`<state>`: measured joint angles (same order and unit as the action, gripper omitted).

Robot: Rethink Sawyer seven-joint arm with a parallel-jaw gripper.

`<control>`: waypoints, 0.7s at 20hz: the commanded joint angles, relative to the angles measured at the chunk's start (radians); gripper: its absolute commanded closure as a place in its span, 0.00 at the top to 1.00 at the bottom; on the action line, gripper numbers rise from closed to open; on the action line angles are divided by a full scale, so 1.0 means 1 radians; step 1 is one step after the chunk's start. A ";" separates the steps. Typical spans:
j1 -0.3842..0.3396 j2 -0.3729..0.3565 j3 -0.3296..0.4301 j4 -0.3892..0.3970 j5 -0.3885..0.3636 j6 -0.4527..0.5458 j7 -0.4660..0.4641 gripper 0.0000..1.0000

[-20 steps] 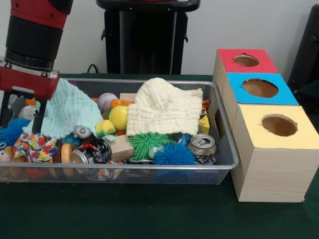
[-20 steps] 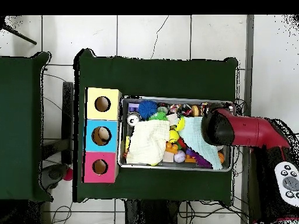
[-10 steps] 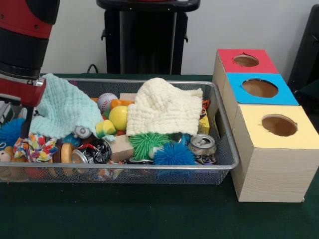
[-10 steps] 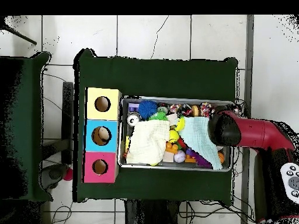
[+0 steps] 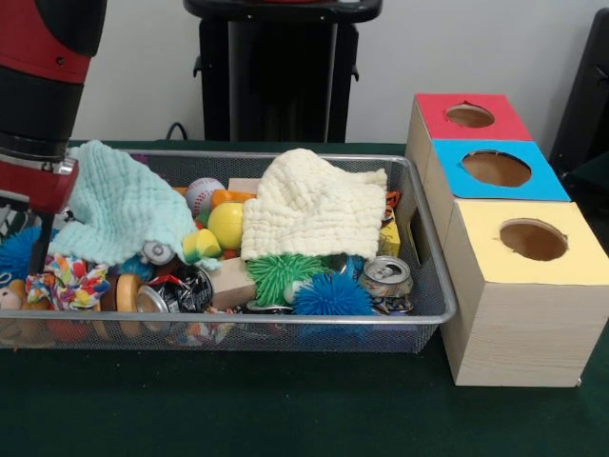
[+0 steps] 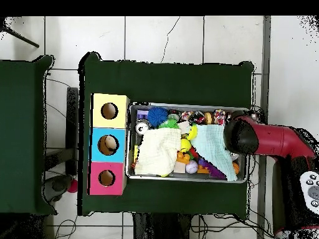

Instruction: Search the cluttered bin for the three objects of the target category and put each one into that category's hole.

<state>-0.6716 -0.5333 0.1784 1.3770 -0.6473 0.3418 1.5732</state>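
A wire mesh bin [image 5: 419, 249] [image 6: 189, 178] holds a jumble of toys, cans and cloths. A mint cloth [image 5: 128, 211] [image 6: 215, 151] is draped at the left of the front view, a cream cloth [image 5: 309, 205] [image 6: 157, 151] over the middle. A green spiky ball [image 5: 280, 273], a blue spiky ball [image 5: 330, 296] and a dented can [image 5: 385, 276] lie near the front wall. My gripper [image 5: 27, 249] hangs at the bin's left end beside the mint cloth, partly cut off by the picture edge. From overhead the arm's head [image 6: 240, 137] covers that end.
Three wooden boxes stand beside the bin, each with a round hole: red top [image 5: 470, 115] [image 6: 106, 178], blue top [image 5: 496, 168] [image 6: 108, 144], yellow top [image 5: 533, 239] [image 6: 109, 111]. A baseball [image 5: 203, 194], a yellow-green ball [image 5: 226, 226] and a wooden block [image 5: 228, 282] lie between the cloths.
The arm has drifted toward the bin's end, leftward in the front view, and slightly past its rim overhead. The mint cloth's edge has stayed put.
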 commanded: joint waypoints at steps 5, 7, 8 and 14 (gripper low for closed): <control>0.021 0.107 0.009 -0.029 -0.056 -0.100 0.059 1.00; 0.022 0.116 0.006 -0.029 -0.049 -0.111 0.069 1.00; 0.023 0.119 0.004 -0.029 -0.047 -0.115 0.070 1.00; 0.027 0.131 -0.007 -0.021 -0.028 -0.110 0.073 1.00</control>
<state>-0.6601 -0.4535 0.1676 1.3594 -0.6507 0.2535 1.5732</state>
